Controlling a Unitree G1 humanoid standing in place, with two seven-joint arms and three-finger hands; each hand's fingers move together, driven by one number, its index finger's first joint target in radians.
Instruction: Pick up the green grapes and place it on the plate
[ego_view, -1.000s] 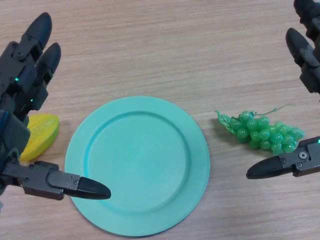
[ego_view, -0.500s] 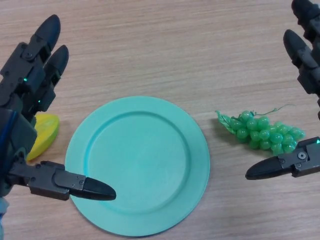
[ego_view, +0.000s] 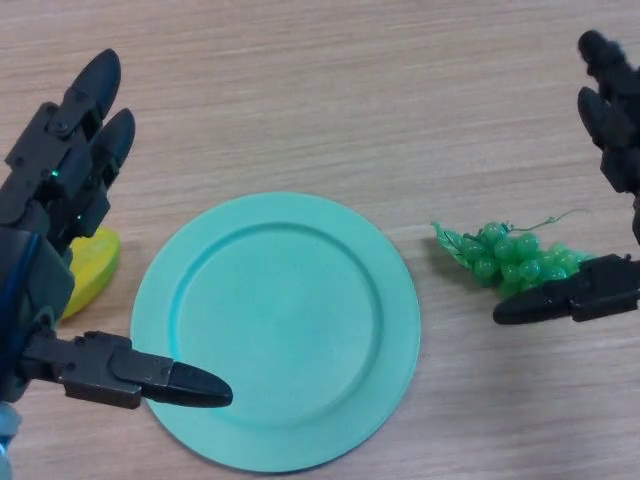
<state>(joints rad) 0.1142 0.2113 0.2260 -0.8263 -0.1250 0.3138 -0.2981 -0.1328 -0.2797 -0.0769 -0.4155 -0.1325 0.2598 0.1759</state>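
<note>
Your plate (ego_view: 275, 330) sits bare on the table (ego_view: 300, 90), so nothing is placed yet. The left hand (ego_view: 45, 250) hovers released beside it (idle). The right hand (ego_view: 605, 200), fingers spread, is high above the grapes (ego_view: 505, 258) right of the plate; grasp, lift and transfer remain.

Green grapes (ego_view: 510, 262), a teal plate (ego_view: 275, 330), a yellow fruit (ego_view: 92, 272), a light wood-grain table (ego_view: 330, 100).

right hand (ego_view: 606, 200) spread open over green grapes (ego_view: 512, 260) beside the empty plate (ego_view: 275, 330).
</note>
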